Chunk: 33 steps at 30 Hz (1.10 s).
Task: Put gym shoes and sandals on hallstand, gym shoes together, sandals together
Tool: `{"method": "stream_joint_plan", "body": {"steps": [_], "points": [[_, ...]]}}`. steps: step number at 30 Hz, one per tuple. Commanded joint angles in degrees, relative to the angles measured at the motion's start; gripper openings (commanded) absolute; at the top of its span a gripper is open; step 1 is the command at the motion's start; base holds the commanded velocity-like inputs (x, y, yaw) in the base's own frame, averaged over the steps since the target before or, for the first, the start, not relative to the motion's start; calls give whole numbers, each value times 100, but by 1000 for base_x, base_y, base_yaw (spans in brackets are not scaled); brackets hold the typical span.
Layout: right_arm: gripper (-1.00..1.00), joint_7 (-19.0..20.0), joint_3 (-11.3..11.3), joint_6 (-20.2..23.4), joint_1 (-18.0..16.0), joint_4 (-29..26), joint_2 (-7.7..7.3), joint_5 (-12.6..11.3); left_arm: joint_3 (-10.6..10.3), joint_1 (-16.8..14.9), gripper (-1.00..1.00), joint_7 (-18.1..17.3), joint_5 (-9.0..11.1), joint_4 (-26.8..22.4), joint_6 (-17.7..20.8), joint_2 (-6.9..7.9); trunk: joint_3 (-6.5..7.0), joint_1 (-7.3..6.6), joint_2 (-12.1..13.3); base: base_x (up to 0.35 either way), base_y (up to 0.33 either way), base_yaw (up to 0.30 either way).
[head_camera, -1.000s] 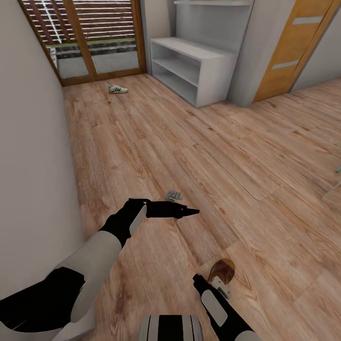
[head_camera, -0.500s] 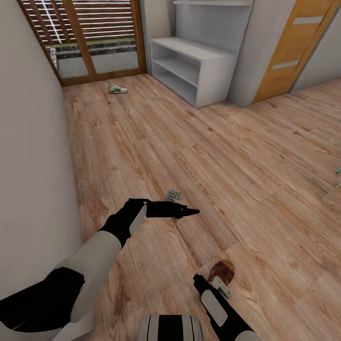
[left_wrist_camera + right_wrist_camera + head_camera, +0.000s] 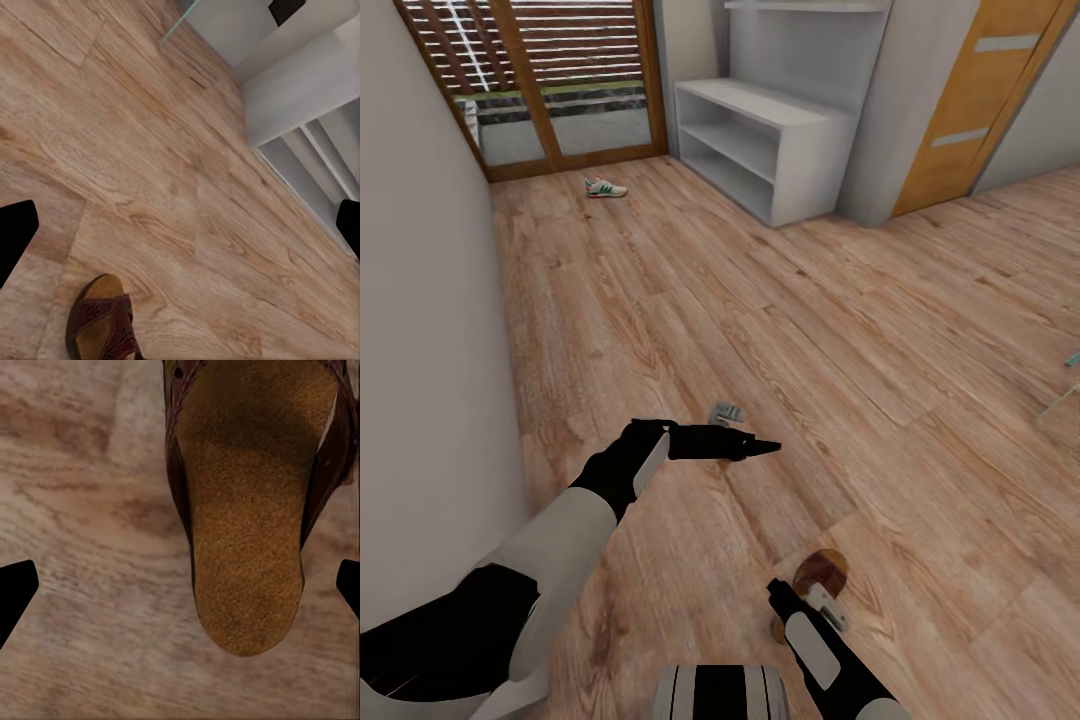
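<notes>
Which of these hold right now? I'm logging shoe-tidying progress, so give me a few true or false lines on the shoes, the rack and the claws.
1. A gym shoe lies on the corridor floor near the glass door. True.
2. A sandal sits on the hallstand's bench top. False: the hallstand holds no shoes on its visible top and shelves; the sandal lies on the floor.
3. The right claw is wide open directly above the sandal. True.
4. The left claw grips a gym shoe. False: it is open, with bare floor between its fingertips.
5. The hallstand stands against the wall beside an orange door. True.
</notes>
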Motion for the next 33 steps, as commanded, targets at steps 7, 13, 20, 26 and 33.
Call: {"method": "stream_joint_plan", "body": {"steps": [7,13,20,26,33], "points": [[100,-31,18,-21,-2,-4,0,-42,0,-3,100,-2,33,0,52,0,-4,-1,-2,0,-51,0],[100,-34,18,-20,-2,-4,0,-47,1,-3,100,-2,31,0,46,0,-4,-1,-2,0,-6,0],[100,-29,18,-22,-2,-4,0,-49,1,-3,100,-2,32,0,46,0,-4,-1,-2,0,0,0],[100,-30,20,-22,-2,-4,0,-50,6,-3,100,-2,28,0,50,0,-75,7,-6,0,0,0],[100,-28,18,-22,-2,-4,0,-50,8,-3,100,-2,31,0,46,0,-203,17,-11,0,0,0]]}}
